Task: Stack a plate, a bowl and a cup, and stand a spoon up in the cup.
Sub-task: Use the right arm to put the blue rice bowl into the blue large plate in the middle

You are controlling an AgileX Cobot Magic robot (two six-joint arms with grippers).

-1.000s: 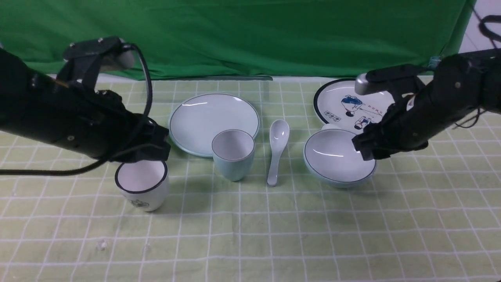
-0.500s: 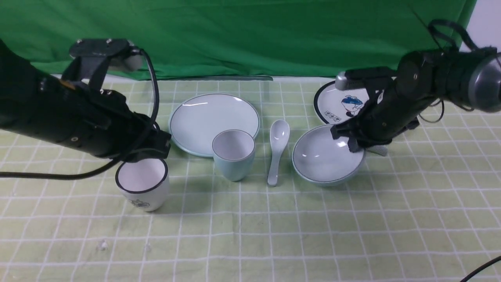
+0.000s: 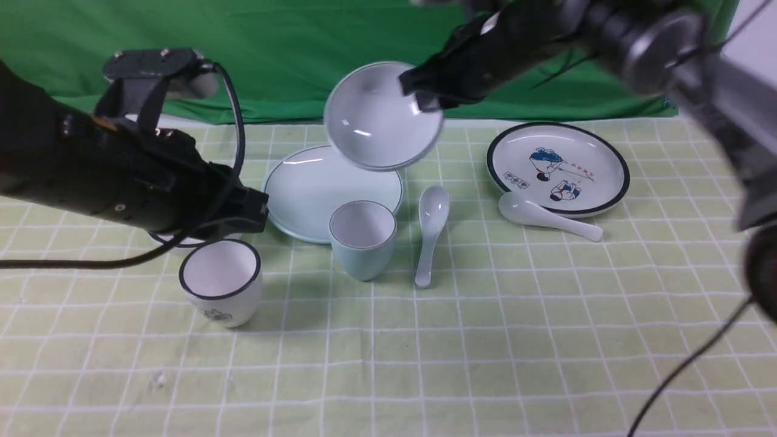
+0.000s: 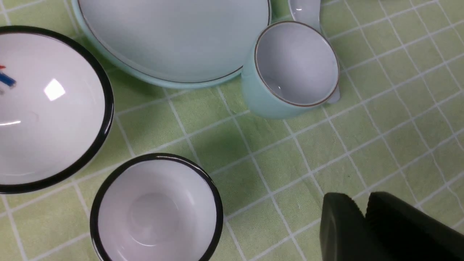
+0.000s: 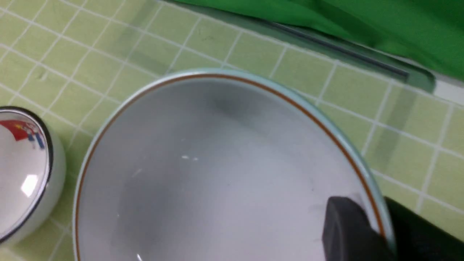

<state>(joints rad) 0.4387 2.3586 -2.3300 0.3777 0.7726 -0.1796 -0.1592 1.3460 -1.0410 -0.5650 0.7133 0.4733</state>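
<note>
Right end effector (image 3: 420,97), clamped on the rim of the pale blue-green bowl (image 3: 376,121), holds it tilted in the air above the far edge of the plain plate (image 3: 306,191), which lies just below and nearer; left end effector (image 4: 363,212) hangs with fingers together.

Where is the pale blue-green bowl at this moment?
In the front view the bowl hangs tilted in the air near the middle, above the far edge of the plain plate, with the right gripper pinching its rim.

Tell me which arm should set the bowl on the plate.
Right: the right gripper grips the bowl by its rim, aloft near the plate. The left gripper is shut, empty, by the white cup.
</note>
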